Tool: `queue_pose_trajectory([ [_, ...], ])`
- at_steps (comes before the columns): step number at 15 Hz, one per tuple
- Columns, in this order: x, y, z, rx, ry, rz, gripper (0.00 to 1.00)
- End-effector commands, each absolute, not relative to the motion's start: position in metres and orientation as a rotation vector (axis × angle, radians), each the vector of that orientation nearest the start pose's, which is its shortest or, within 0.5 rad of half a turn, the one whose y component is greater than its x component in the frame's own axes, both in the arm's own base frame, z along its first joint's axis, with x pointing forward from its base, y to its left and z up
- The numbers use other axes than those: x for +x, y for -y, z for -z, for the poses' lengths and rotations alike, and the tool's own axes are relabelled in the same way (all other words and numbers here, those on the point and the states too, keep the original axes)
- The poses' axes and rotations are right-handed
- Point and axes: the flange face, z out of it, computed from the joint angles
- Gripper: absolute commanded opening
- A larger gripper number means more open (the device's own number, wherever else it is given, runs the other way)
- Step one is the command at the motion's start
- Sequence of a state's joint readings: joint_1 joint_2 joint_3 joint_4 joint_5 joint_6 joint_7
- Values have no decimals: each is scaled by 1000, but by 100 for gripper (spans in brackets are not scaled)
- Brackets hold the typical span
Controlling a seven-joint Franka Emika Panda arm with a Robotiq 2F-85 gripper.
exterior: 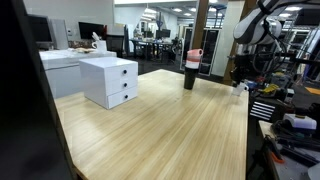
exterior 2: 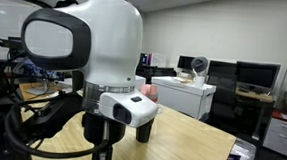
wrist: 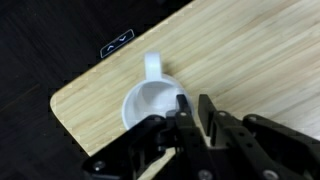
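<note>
In the wrist view a white mug [wrist: 150, 105] stands upright near the corner of the light wooden table [wrist: 250, 50], its handle pointing away from me. My gripper [wrist: 194, 103] sits on the mug's right-hand wall. One finger reaches inside the rim and the other stays outside, with the jaws drawn almost together across the wall. The mug looks empty. In an exterior view the arm [exterior: 252, 35] reaches down at the table's far right edge, where the mug [exterior: 240, 87] is a small white shape.
A dark tumbler with something pink stacked on top and a white three-drawer unit [exterior: 110, 80] stand on the table. The table edge and the dark floor [wrist: 40, 60] lie just beyond the mug. The robot's white arm [exterior 2: 95, 47] blocks much of an exterior view.
</note>
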State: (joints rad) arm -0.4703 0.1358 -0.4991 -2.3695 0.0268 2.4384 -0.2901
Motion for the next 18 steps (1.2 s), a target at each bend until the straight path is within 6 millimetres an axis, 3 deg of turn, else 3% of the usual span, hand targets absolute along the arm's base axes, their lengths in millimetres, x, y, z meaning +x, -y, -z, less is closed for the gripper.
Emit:
queue_pose_trajectory([
  [1,283,417,-267,-2972,-1109,-124,2],
  [8,301,414,-292,-3028,-1093,-165,4],
  [14,356,402,-352,-3171,-883,-207,4],
  [18,397,386,-414,-3236,-723,-142,4],
])
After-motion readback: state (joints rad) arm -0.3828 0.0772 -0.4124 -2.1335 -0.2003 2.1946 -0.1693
